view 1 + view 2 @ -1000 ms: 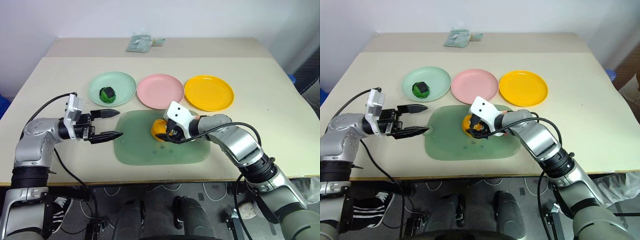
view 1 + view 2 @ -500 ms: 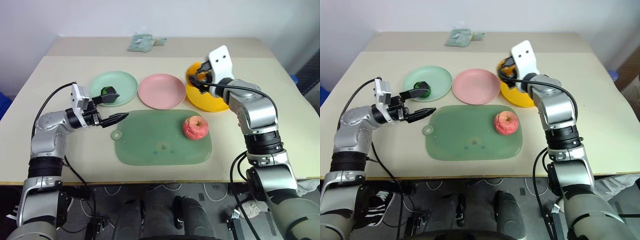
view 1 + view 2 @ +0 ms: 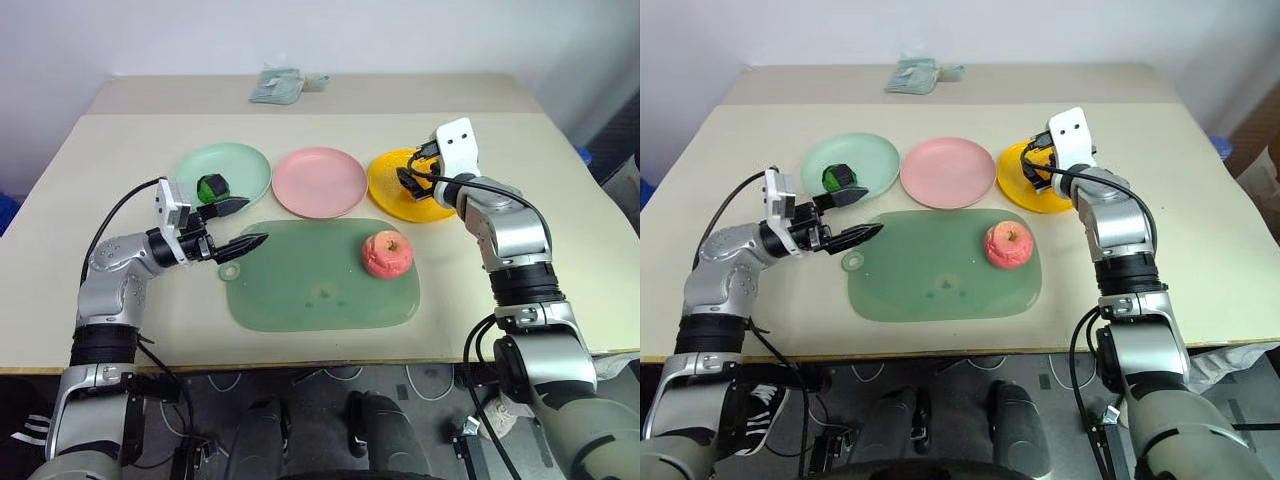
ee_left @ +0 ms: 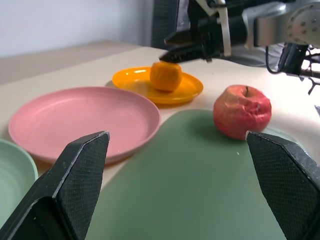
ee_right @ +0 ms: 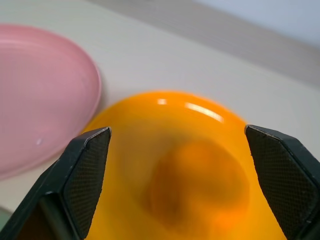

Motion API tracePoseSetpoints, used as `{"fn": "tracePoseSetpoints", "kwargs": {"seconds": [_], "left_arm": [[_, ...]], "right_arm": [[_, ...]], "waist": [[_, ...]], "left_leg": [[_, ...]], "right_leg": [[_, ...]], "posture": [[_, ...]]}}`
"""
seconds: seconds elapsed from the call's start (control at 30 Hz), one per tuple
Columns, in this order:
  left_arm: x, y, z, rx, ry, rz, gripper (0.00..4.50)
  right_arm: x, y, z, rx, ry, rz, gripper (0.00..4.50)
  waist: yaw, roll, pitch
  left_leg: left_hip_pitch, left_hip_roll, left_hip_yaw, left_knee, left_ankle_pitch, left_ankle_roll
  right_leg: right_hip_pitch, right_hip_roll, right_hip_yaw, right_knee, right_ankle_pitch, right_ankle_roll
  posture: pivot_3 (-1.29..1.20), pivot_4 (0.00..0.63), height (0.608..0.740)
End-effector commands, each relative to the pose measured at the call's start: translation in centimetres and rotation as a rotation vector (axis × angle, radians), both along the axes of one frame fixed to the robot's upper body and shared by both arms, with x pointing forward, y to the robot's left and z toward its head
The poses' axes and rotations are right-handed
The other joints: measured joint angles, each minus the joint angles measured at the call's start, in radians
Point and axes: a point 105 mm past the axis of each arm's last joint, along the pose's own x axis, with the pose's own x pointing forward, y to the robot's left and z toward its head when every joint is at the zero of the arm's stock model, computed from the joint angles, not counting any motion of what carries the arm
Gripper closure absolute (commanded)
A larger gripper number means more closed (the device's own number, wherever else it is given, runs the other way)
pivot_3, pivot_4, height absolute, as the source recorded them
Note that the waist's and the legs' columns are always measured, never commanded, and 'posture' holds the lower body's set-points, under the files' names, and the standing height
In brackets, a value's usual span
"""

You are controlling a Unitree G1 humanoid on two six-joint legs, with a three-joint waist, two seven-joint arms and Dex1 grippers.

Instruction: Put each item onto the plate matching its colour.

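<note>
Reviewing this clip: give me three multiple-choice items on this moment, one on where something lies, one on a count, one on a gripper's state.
1. Where does the pinkish-red apple lie?
A. On the pink plate
B. On the green mat
C. On the bare table

2. How many plates carry an item?
A. One
B. Two
C. Three

3. How does the right gripper stand?
A. Open, above the orange ball
B. Shut on the orange ball
C. Shut on the apple

Answers:
1 B: the apple rests on the green mat.
2 B: the mint green plate holds the dark lump, the yellow-orange plate holds the orange ball, and the pink plate is bare.
3 A: its fingers stand wide apart, clear of the ball.
</note>
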Motion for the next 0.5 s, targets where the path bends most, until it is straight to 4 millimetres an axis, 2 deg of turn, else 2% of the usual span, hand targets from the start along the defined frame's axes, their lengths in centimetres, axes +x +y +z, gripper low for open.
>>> {"fn": "tracePoseSetpoints", "kwargs": {"seconds": [0.03, 0.13, 0.27, 0.37, 0.43, 0.5], "left_arm": [[-0.8, -0.3, 1.3, -0.024, -0.036, -0.049, 0.0], [-0.9, -0.1, 1.2, -0.013, -0.033, -0.054, 0.0], [-1.2, 0.0, 1.1, -0.014, -0.025, -0.086, 0.0], [-3.0, -0.3, 1.9, -0.083, 0.014, -0.215, 0.0], [-4.0, -0.5, 1.4, -0.057, 0.071, -0.288, 0.0], [-4.7, -0.6, 0.7, -0.007, 0.107, -0.328, 0.0]], "right_arm": [[-3.5, 3.1, 4.4, 0.081, -0.138, 0.317, 0.02], [-8.1, 5.2, 3.5, 0.075, -0.07, 0.598, 0.02], [-11.9, 5.6, 2.1, 0.036, 0.058, 0.742, 0.02], [-12.9, 5.3, 1.5, -0.012, 0.137, 0.758, 0.02], [-12.7, 4.6, -0.3, -0.146, 0.177, 0.712, 0.02], [-12.4, 4.2, -1.6, -0.172, 0.212, 0.683, 0.02]], "waist": [[0.001, 0.0, 0.0], [0.005, 0.0, 0.0], [0.003, 0.0, 0.0], [-0.001, 0.0, 0.0], [-0.002, 0.0, 0.0], [-0.001, 0.0, 0.0]], "left_leg": [[0.0, 0.0, 0.0, 0.0, 0.0, 0.0], [0.0, 0.0, -0.001, 0.0, 0.0, 0.0], [0.0, 0.0, -0.001, 0.001, 0.0, 0.0], [0.001, 0.001, -0.001, 0.002, 0.0, 0.0], [0.001, 0.001, -0.001, 0.002, 0.0, 0.0], [0.001, 0.001, -0.001, 0.001, 0.0, 0.0]], "right_leg": [[0.0, 0.0, 0.0, 0.0, 0.0, 0.0], [0.001, 0.0, 0.0, 0.0, 0.0, 0.0], [0.002, 0.0, -0.001, -0.001, 0.0, 0.0], [0.002, 0.0, 0.0, -0.001, -0.002, -0.003], [0.001, 0.0, -0.001, 0.0, -0.002, -0.004], [0.001, 0.0, -0.001, -0.001, -0.002, -0.004]], "posture": [[0.0, 0.15, 0.74], [0.0, 0.15, 0.74], [0.0, 0.15, 0.74], [0.0, 0.15, 0.74], [0.0, 0.15, 0.74], [0.0, 0.15, 0.74]]}}
